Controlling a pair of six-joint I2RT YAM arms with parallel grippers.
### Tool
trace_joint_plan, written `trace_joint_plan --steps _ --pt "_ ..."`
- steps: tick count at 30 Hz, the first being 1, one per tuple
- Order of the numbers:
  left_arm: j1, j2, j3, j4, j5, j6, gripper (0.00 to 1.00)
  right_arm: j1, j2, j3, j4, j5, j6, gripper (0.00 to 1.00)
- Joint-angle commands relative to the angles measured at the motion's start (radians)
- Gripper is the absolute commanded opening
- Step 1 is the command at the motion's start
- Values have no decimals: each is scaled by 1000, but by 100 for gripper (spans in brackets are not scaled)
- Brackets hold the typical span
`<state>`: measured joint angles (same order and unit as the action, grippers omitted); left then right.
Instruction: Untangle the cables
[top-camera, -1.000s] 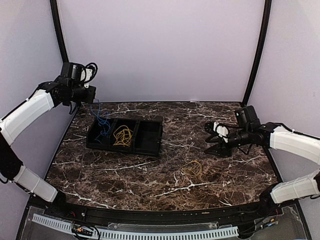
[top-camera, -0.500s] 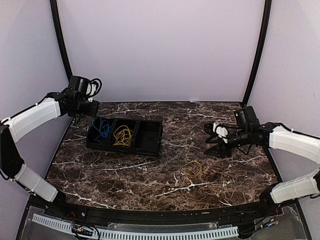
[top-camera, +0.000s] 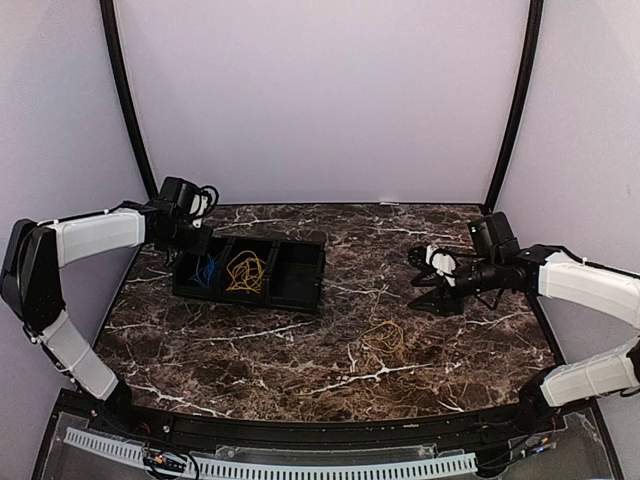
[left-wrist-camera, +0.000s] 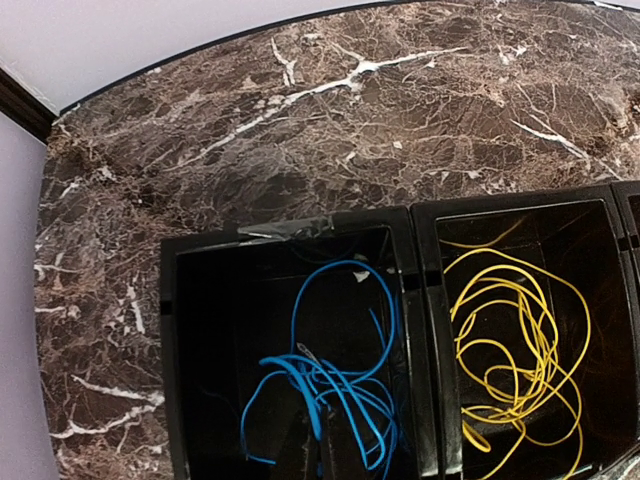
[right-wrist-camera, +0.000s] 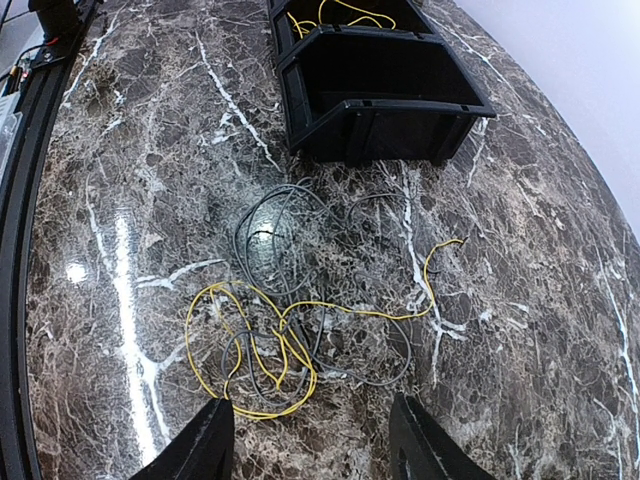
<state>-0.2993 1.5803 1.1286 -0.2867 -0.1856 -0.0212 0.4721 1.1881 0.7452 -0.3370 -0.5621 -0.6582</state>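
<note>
A blue cable (left-wrist-camera: 330, 390) lies coiled in the left compartment of a black tray (left-wrist-camera: 423, 300). My left gripper (left-wrist-camera: 320, 435) is just above that compartment, its dark fingers close together with blue strands between them; it also shows in the top view (top-camera: 192, 247). A yellow cable (left-wrist-camera: 510, 350) fills the middle compartment. On the table, a second yellow cable (right-wrist-camera: 255, 350) is tangled with a thin grey-black cable (right-wrist-camera: 270, 230); the tangle also shows in the top view (top-camera: 384, 336). My right gripper (right-wrist-camera: 312, 440) is open and empty, just short of this tangle.
The tray's right compartment (top-camera: 298, 265) holds nothing. The tray (right-wrist-camera: 385, 130) stands beyond the tangle in the right wrist view. Purple walls and black corner posts (top-camera: 512, 110) close in the marble table (top-camera: 250, 350).
My left gripper has come down from high above the table's left edge to just above the tray's left compartment, bringing the dangling blue cable down into it. The right arm has not moved.
</note>
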Motion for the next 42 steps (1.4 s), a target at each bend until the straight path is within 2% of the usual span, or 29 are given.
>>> trace_joint_plan --steps 1,10,27,39,42 --pt "5 49 -11 50 85 -50 0 -2 3 10 16 1 -12 55" --pt "5 108 -6 25 98 -92 0 -2 5 10 12 1 -16 56" --pt "5 189 5 -8 112 -81 0 -3 -4 5 13 7 -21 56" --pt "5 173 29 -46 74 -86 4 -2 3 5 12 11 -21 57" --pt "5 133 20 -37 63 -83 14 -2 5 5 12 13 -21 57"
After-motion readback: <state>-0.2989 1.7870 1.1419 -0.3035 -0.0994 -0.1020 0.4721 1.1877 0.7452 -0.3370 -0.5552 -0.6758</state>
